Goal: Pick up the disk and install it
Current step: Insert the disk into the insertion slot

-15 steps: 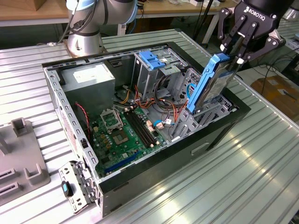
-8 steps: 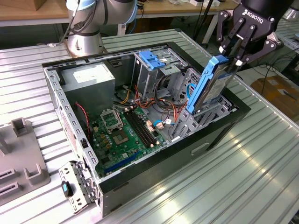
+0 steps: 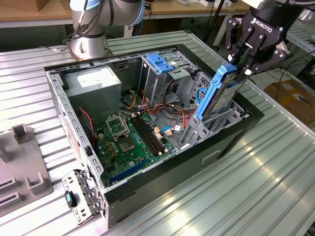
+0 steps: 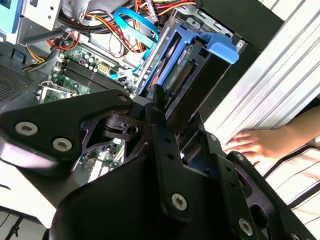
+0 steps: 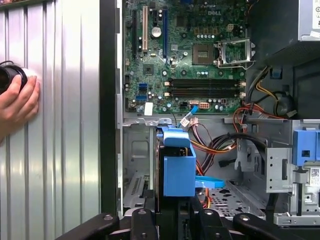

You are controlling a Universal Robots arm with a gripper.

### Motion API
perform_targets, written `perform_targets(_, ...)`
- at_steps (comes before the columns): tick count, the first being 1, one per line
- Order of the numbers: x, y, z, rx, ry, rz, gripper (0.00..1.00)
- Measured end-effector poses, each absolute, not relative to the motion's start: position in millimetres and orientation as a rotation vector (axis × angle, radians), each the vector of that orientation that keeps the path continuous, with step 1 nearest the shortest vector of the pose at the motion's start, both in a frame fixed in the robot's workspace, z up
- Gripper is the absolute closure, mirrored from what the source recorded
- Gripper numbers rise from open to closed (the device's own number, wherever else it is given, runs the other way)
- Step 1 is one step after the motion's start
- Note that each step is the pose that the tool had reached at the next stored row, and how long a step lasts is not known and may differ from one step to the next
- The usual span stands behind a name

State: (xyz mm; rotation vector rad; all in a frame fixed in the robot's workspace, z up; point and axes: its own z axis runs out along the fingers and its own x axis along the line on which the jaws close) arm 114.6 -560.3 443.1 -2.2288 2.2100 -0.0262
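Blue-railed disk (image 3: 217, 96), clamped in the claw (image 3: 241, 68), tilts into the case (image 3: 231, 142).

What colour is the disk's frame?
Bright blue; the disk's frame shows best in the first wrist view.

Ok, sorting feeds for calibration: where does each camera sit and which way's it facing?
Exterior view: off-arm, above, looking down into the case; arm base and tool show.
Second wrist view: wrist-mounted, looking past the tool at the disk.
First wrist view: wrist-mounted, facing the motherboard past the tool.
Shared: all show the disk; both wrist views, a person's hand.
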Motion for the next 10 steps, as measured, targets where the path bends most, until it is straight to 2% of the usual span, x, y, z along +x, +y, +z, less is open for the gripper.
perform_targets(10,115,-560,420,-2.229,2.210,-0.026,0.65)
